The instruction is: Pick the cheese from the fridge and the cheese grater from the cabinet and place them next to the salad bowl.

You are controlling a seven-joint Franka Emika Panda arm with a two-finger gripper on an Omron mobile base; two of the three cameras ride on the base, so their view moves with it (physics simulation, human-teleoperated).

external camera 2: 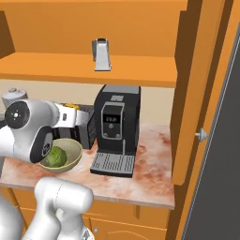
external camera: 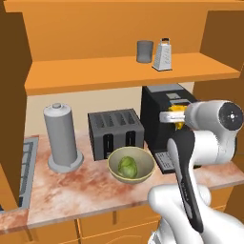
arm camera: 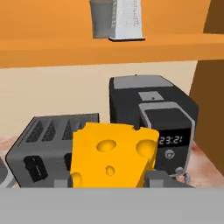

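The forearm is held level above the desk (external camera: 71,190), wrist aimed at the coffee machine (external camera: 164,124). The claw (arm camera: 111,177) is pinched on the cheese (arm camera: 113,155), carried above the salad bowl (external camera: 131,164) and toaster (external camera: 114,131). The cheese grater (external camera: 162,55) is seen on the cabinet (external camera: 128,74) shelf beside a grey cup (external camera: 145,51). A cupboard knob (external camera 2: 202,135) is caught from the right base.
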